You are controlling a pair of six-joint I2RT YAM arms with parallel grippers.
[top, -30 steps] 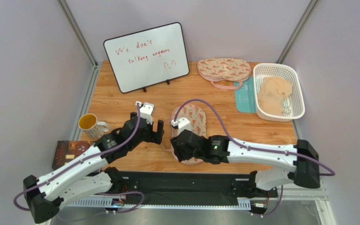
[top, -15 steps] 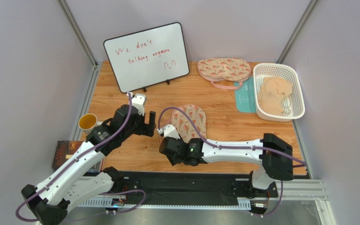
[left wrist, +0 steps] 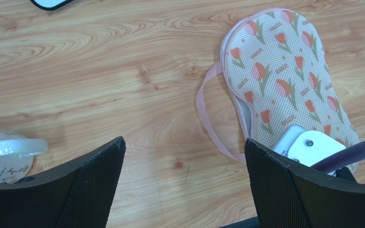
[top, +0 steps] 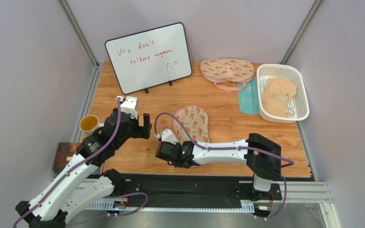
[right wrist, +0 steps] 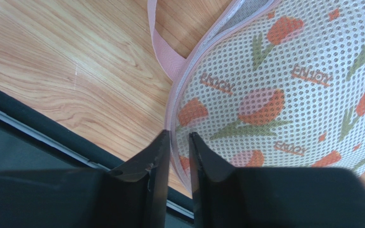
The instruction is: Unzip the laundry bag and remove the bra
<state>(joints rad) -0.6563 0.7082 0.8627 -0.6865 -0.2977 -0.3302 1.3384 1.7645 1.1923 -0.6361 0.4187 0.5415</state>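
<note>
The wooden surface (top: 227,124) carries the bag (top: 194,121) flat at its middle, pink loop (right wrist: 165,52) lying toward the left side. The left jaws hang wide open over bare wood just beside it — the right jaws are still closing around its near pink-trimmed edge.

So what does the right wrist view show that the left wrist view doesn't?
Only the right wrist view: the right hand closing around the bag's pink edge, and the black strip past the table's near edge. Only the left wrist view: the open left hand, a mug, and most of the bag with the right arm over its near end. Both: the bag, its pink strap and the wooden table.
</note>
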